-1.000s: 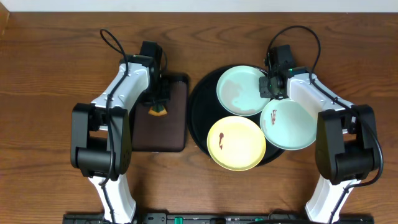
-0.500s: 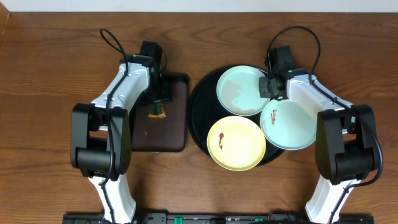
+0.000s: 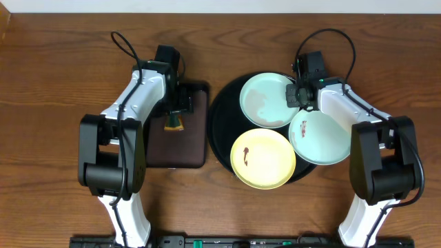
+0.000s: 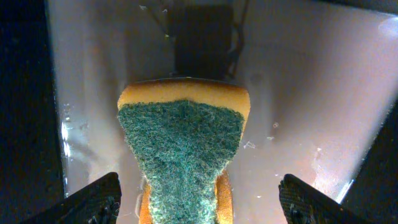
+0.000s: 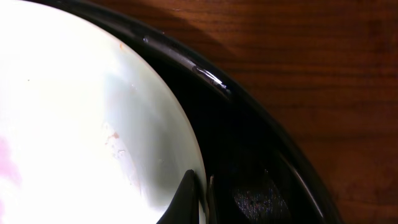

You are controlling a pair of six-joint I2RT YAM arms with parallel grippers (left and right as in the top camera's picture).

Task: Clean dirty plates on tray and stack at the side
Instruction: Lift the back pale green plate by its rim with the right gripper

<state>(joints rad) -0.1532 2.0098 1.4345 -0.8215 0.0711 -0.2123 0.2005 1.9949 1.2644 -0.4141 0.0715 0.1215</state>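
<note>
Three plates lie on the round black tray (image 3: pixel 219 114): a mint plate (image 3: pixel 265 96) with a brownish smear at the back, a second mint plate (image 3: pixel 322 138) at the right, and a yellow plate (image 3: pixel 262 158) with a dark smear in front. My right gripper (image 3: pixel 301 96) is shut on the back mint plate's right rim (image 5: pixel 81 124), one finger (image 5: pixel 186 198) on top of the rim and the other under it. My left gripper (image 3: pixel 175 110) stands open over a green-and-yellow sponge (image 4: pixel 183 149), which lies between the wide-apart fingertips (image 4: pixel 93 200) untouched.
The sponge (image 3: pixel 174 123) rests on a rectangular dark brown tray (image 3: pixel 180 148) left of the black tray. Bare wooden table surrounds both trays. The black tray's raised rim (image 5: pixel 249 124) runs close beside the gripped plate edge.
My left gripper has opened and let go of the sponge, which now lies on the brown tray. The right gripper has shut on the back mint plate's rim.
</note>
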